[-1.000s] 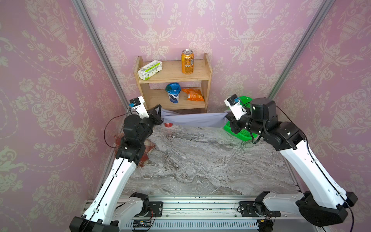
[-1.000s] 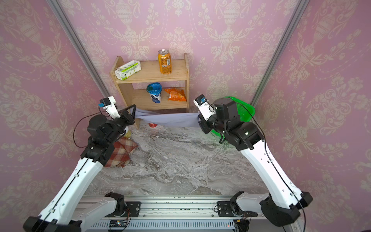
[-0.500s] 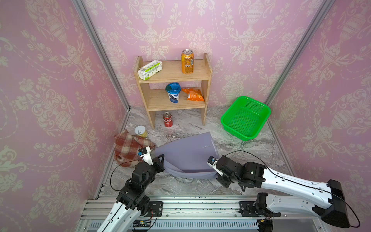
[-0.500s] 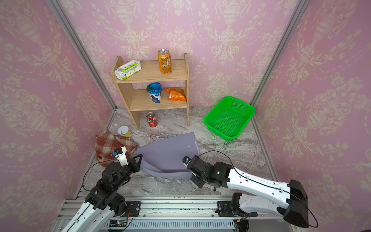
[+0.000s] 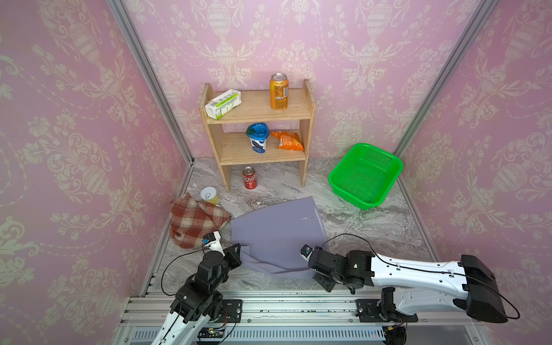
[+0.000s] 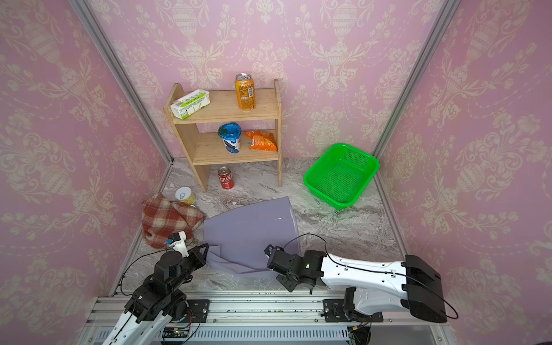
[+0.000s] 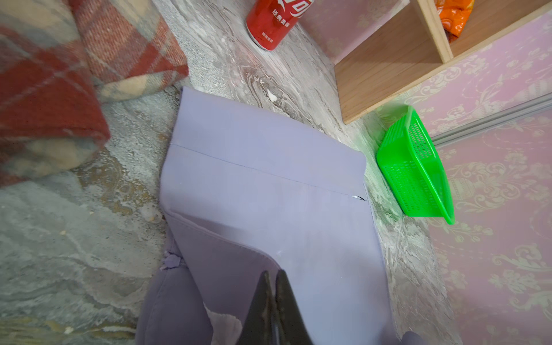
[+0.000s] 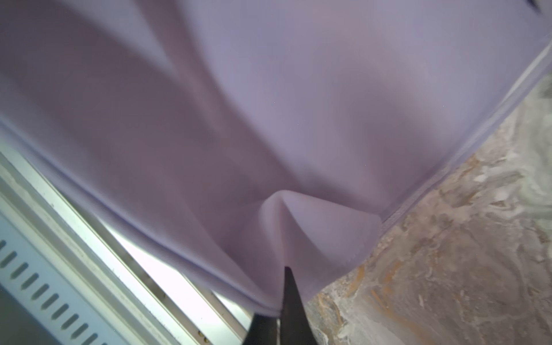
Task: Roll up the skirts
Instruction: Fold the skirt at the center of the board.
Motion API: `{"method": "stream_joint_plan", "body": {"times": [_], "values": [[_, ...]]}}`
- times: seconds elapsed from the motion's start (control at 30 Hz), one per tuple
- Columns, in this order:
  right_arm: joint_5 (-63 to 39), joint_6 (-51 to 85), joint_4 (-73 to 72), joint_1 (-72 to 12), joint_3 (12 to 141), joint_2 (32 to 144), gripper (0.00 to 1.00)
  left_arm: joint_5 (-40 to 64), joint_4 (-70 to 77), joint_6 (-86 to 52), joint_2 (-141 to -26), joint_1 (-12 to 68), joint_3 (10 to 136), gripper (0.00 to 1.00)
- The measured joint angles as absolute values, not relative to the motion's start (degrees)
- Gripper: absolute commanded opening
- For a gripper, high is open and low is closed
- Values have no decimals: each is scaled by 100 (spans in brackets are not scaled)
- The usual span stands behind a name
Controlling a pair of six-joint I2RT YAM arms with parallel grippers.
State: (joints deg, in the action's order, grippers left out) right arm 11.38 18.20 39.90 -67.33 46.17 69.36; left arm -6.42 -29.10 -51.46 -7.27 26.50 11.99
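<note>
left wrist view: left gripper [image 7: 273,274] clenched on the lavender skirt [image 7: 268,179], at its edge farthest from the shelf [image 7: 388,68]; right gripper [image 8: 279,298] pinches that edge's other corner. plaid skirt [image 5: 194,221] lies bunched front-left of the shelf.

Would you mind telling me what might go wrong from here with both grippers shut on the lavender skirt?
1. The left gripper and right gripper each hold only a small pinch of the lavender skirt. The hem between them lies slack, so the roll may start crooked.
2. That hem sits close to the aluminium rail at the table's front and could snag.
3. The plaid skirt lies close beside the lavender one and might get dragged along.
</note>
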Motion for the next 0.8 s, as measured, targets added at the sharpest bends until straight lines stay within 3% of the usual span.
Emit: {"method": "stream_joint_plan", "body": {"times": [0.2, 0.43, 0.8], "values": [[976, 1184, 3964, -5256, 5474, 7081, 0, -1470, -2078, -5017, -2418, 2650, 1605, 0], [301, 421, 3865, -3907, 6545, 8272, 0, -2099, -829, -4681, -4198, 2613, 2062, 0], [-720, -189, 3887, -3061, 8490, 10383, 0, -2182, -64, -4480, -5264, 1671, 2611, 0]]}}
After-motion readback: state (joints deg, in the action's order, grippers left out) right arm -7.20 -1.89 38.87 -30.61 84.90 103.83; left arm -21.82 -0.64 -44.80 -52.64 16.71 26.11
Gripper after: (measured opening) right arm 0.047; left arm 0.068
